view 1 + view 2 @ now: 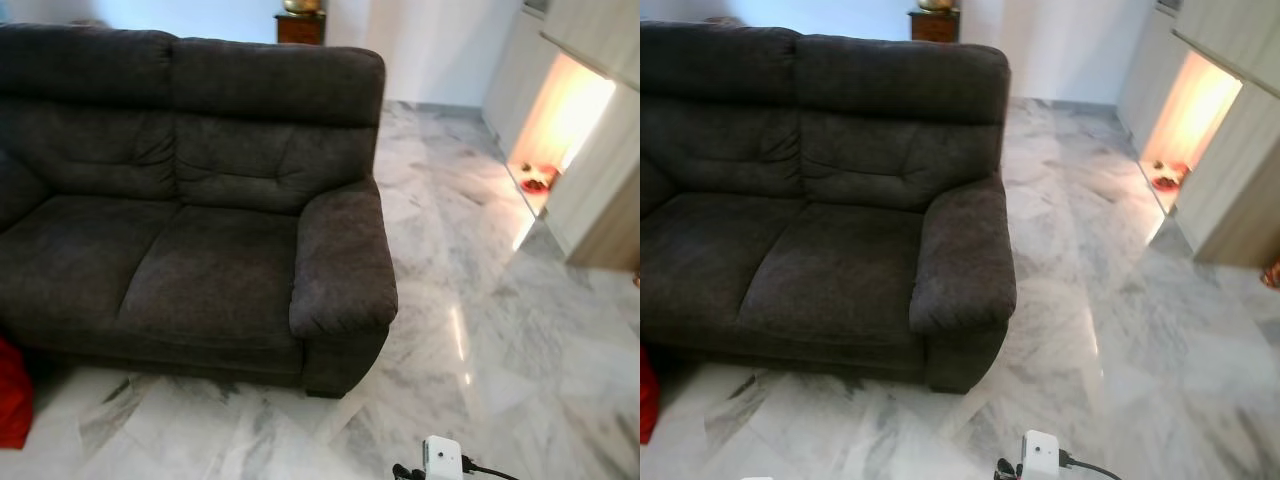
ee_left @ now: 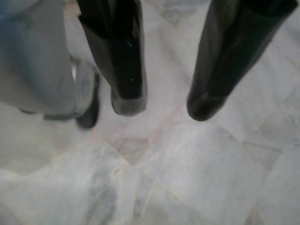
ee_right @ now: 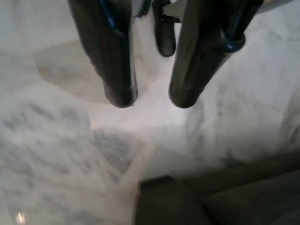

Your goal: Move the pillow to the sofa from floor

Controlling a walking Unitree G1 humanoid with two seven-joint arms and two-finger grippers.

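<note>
Marble floor (image 1: 480, 300) fronts an unoccupied dark sofa (image 1: 190, 230). Red pillow (image 1: 12, 395) lies on the floor beside it. Left gripper (image 2: 161, 105) and right gripper (image 3: 152, 101) hang apart, holding nothing; transfer not begun.

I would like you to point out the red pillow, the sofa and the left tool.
red pillow (image 1: 12, 395): left eye view, its visible red side.
sofa (image 1: 215, 280): left eye view, right seat cushion.
left tool (image 2: 161, 105): left wrist view, between its fingertips, open.
</note>
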